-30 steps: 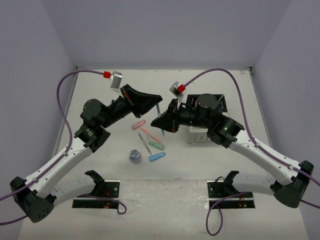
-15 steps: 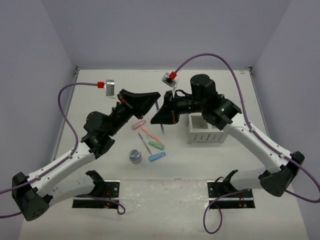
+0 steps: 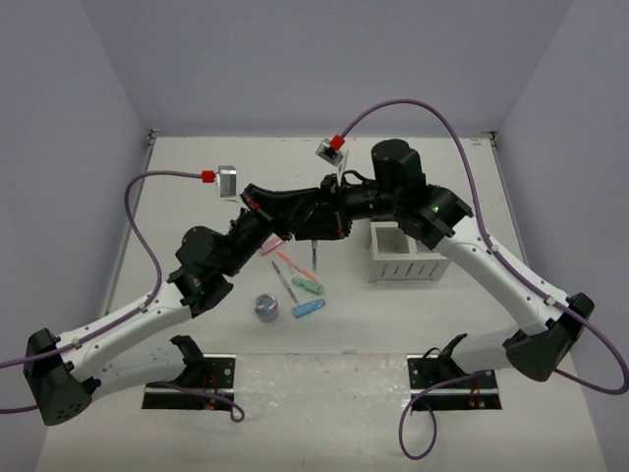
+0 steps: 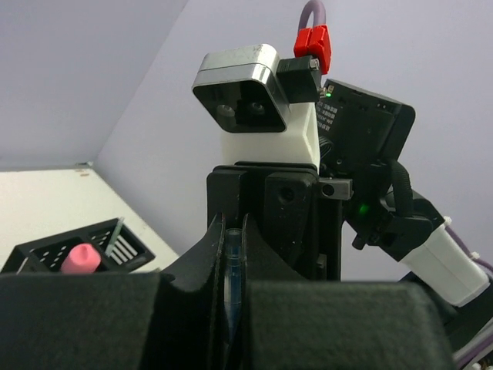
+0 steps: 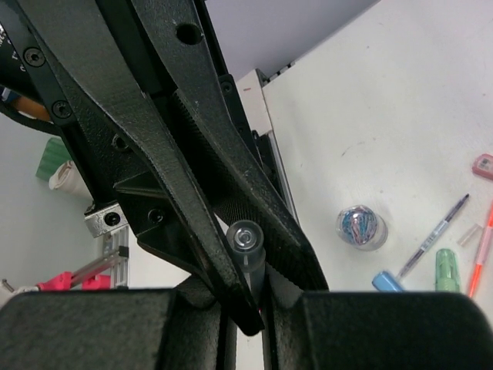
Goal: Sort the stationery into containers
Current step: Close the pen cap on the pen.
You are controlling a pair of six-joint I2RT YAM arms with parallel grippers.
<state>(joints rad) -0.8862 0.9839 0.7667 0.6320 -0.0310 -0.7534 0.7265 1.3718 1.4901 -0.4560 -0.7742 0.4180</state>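
Together, left tool (image 4: 229, 312) and right tool (image 5: 245, 312) clamp pen (image 3: 314, 254).

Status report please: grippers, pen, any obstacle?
Left gripper and right gripper both shut on the blue pen, mid-air. Loose stationery on table nearby. White organiser beside, nothing between.

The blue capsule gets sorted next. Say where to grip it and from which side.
Grip the blue capsule across its middle, straight down from above. It lies flat on the table, slanted from near-left to far-right, so the grip should close on its two long sides. The tub of clips to its left and the mint capsule behind it lie apart from it, which probably leaves room.
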